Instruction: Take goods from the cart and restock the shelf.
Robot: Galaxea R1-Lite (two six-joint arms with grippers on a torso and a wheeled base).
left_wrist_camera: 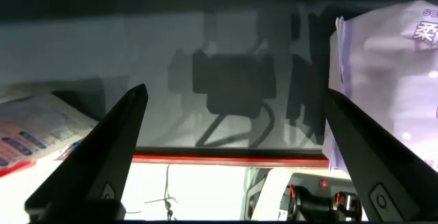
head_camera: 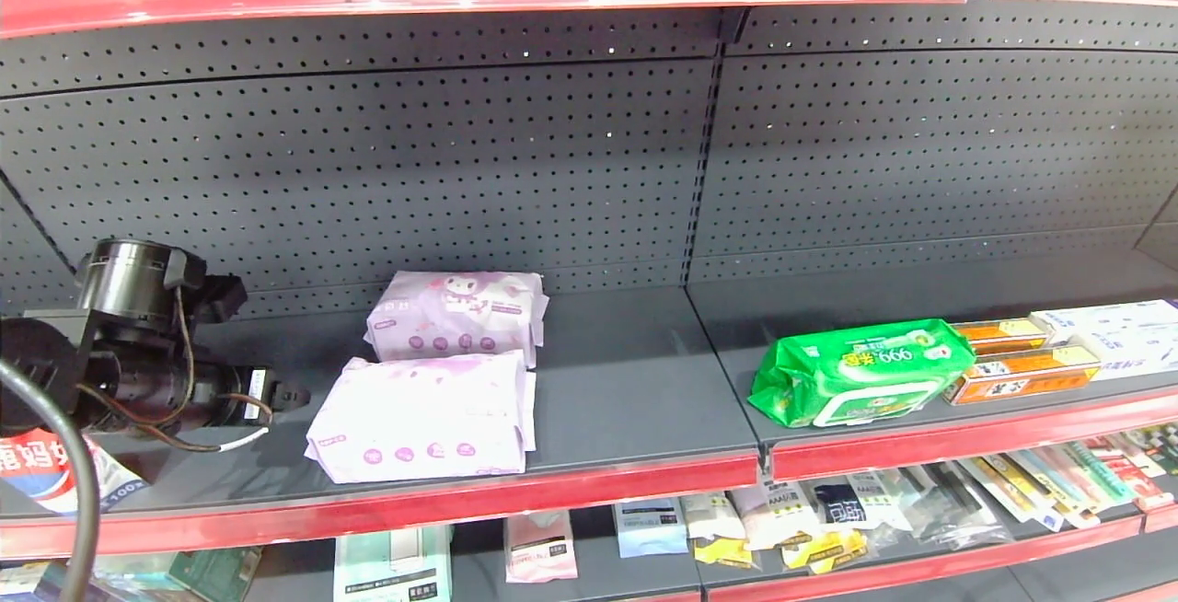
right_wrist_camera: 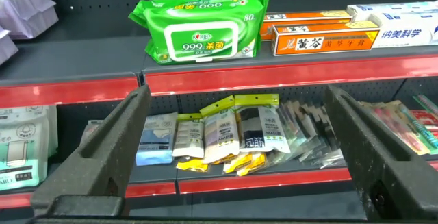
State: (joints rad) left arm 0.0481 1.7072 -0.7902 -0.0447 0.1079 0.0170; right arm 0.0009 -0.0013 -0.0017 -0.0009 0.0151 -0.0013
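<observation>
Grey perforated panels stand behind the shelf point(head_camera: 626, 381), which has a red front edge. Two pink tissue packs lie flat on its left part: the front pack point(head_camera: 423, 418) is near the edge and the rear pack point(head_camera: 456, 315) is just behind it, closer to the back panel.

The left arm point(head_camera: 138, 353) is at shelf level, to the left of the front pack. The left gripper point(left_wrist_camera: 236, 92) has its fingers point(left_wrist_camera: 102, 162) spread apart with nothing between them. In the left wrist view, one pink pack is just beside one finger. I cannot tell if they touch.

On the right part of the shelf lies a green wipes pack point(head_camera: 860, 370), with orange boxes point(head_camera: 1022, 374) and white boxes point(head_camera: 1118, 330) next to it. The right gripper point(right_wrist_camera: 237, 90) is also spread wide and holds nothing. It is in front of the shelf, apart from the green pack, and faces it.

Small packets point(head_camera: 782, 519) lie on the lower shelf.
</observation>
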